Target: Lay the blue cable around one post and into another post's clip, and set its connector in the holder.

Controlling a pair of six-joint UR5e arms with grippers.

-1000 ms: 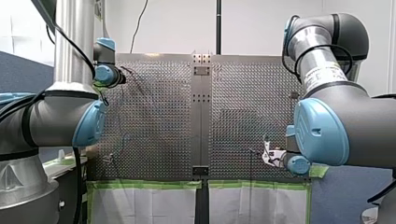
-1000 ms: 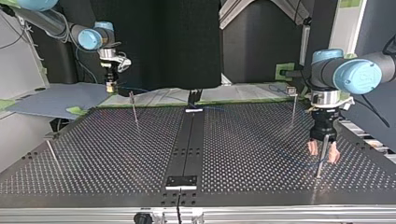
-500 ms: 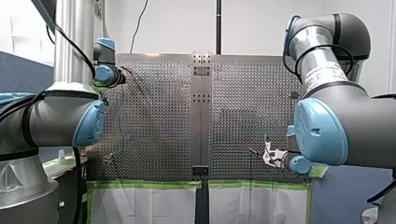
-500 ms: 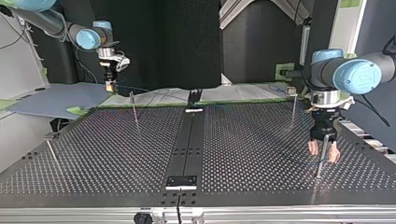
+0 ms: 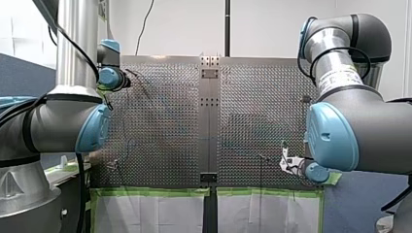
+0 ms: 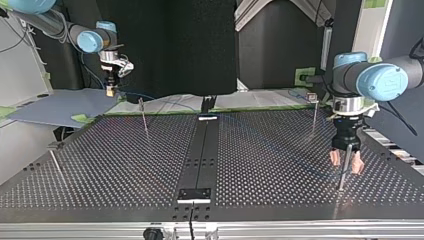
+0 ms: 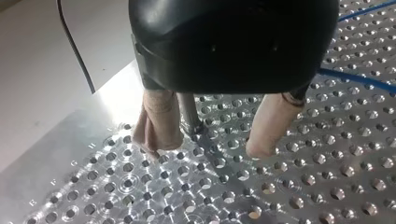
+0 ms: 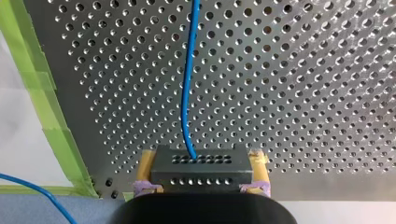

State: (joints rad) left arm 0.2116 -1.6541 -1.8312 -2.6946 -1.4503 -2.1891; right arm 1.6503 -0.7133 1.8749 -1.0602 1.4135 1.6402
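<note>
In the top view, nearest the camera at the view's right, my left gripper (image 6: 346, 163) hangs low over the perforated surface (image 6: 125, 165). Its fingers are spread wide, with one pale pad on either side of the thin upright near post (image 6: 342, 179). The left wrist view shows that post rising between the pads, just beside one and clear of the other, so nothing is clamped. The blue cable (image 7: 355, 83) lies on the surface beyond that gripper; I cannot tell whether it touches the near post. Farther back in the top view stand two more uprights, well apart: a bare post (image 6: 143, 116) toward the left and a clipped post (image 6: 313, 115) toward the right, with a small fitting at its top. Behind them, green tape (image 6: 260, 106) lines the far edge. Farthest of all, at the view's left, my right gripper (image 6: 108, 91) hangs above and past that far edge. In the right wrist view its yellow pads are closed on the two ends of the black connector (image 8: 201, 175). The blue cable leaves the connector's face and runs away over the surface.
</note>
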